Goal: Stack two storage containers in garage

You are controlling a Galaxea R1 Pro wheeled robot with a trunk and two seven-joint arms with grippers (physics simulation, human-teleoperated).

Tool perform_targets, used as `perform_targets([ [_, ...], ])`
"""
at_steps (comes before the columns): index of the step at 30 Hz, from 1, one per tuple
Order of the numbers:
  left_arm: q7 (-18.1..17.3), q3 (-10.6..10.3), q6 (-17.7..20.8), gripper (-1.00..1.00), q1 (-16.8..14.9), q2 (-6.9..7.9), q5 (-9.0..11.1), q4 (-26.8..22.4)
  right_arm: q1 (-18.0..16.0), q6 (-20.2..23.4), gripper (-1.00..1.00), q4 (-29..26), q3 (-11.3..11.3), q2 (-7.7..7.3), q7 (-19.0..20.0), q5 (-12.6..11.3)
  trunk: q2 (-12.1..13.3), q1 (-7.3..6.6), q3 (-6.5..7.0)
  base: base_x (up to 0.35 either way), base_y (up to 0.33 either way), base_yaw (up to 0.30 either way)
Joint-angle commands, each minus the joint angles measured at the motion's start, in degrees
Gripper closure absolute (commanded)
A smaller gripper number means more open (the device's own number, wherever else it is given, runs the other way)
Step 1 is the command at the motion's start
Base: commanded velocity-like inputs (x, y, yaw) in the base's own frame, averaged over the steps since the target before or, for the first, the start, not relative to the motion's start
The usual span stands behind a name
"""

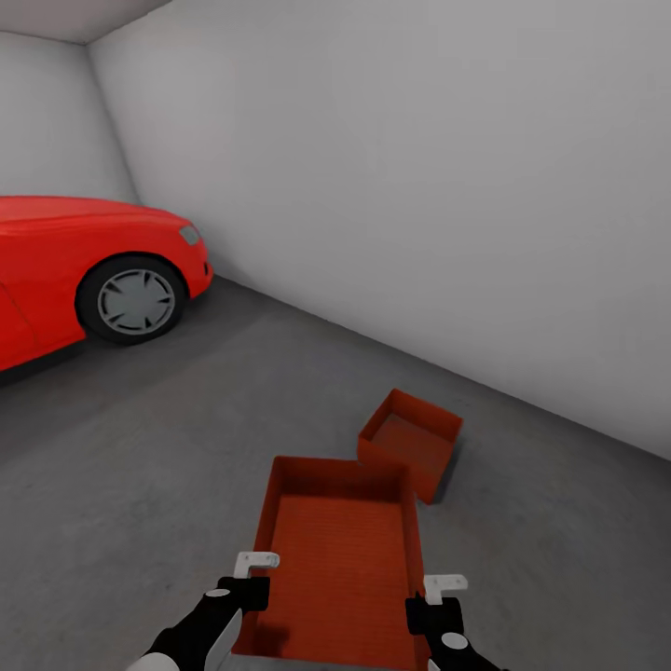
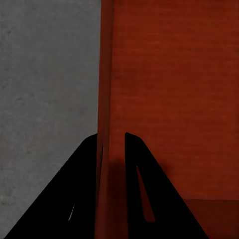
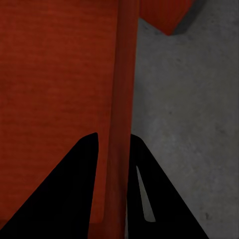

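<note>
A red car is parked far left in the garage, well apart from the bins. The white wall runs along the right, near the far container on the concrete floor. The near container is held just in front of it, the left gripper clenched on its left wall and the right gripper on its right wall. No writing is readable. Open floor lies to the left.

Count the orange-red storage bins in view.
2. One orange-red ribbed lidless bin is held by both grippers, left and right; the other sits on the grey concrete floor just beyond.
</note>
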Motion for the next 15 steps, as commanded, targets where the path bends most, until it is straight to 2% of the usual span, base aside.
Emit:
perform_targets([
  [1,0.6,-0.47,0.32,1.0,-0.07,0.11,0.92,-0.35,-0.03,-0.07,1.0,3.32,0.69,-0.33,-0.12,-1.0,-0.03,0.03,-0.05,0.323,0.0,0.0],
  [15,0.6,-0.46,0.32,1.0,-0.07,0.1,0.92,-0.34,-0.03,-0.07,1.0,3.32,0.67,-0.37,-0.12,-1.0,-0.03,0.03,-0.05,0.323,0.0,0.0],
])
